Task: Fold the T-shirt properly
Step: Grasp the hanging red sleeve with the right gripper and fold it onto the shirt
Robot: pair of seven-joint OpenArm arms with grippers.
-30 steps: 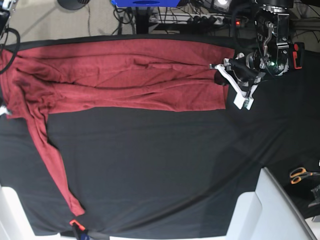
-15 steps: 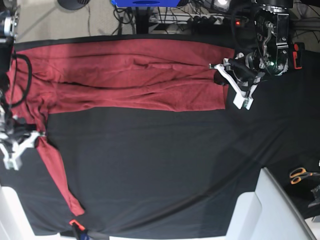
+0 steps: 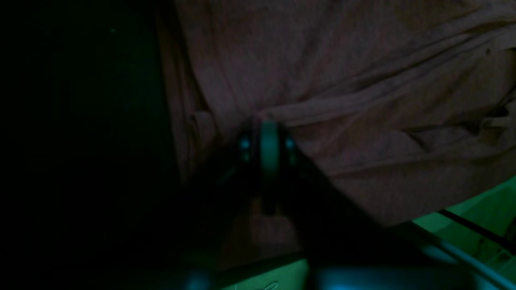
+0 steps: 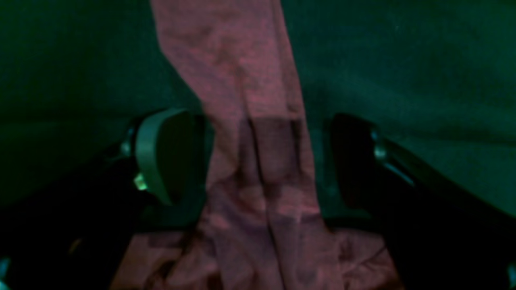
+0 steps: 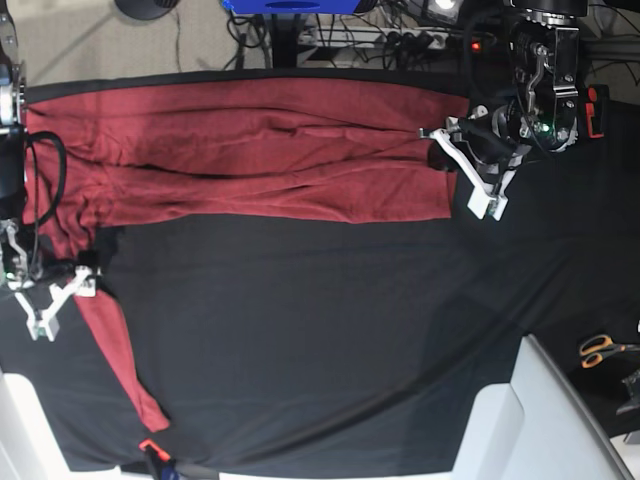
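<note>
The plain brick-red long-sleeved knit T-shirt (image 5: 260, 150) lies spread in a long band across the far side of the table, its body wrinkled into lengthwise folds, one sleeve trailing down the base view's left edge toward the near side. It rests on a black tablecloth (image 5: 330, 340) that covers the whole work surface.

At the shirt's end on the base view's right, the left gripper (image 5: 462, 170) sits at the cloth's edge, its white fingers nearly closed, pinching the fabric. On the other side, the right gripper (image 4: 258, 161) has its jaws spread wide, straddling the narrow sleeve without touching it; the sleeve runs between the two dark fingers (image 4: 161, 157).

On the tablecloth near the right edge lie orange-handled scissors (image 5: 603, 349). A pale grey-white slanted panel (image 5: 545, 420) juts in at the near right corner. Beyond the table, on a light floor, sit tangled black cables and a white power strip (image 5: 400, 38), with a blue object (image 5: 290, 5) at the top edge.
</note>
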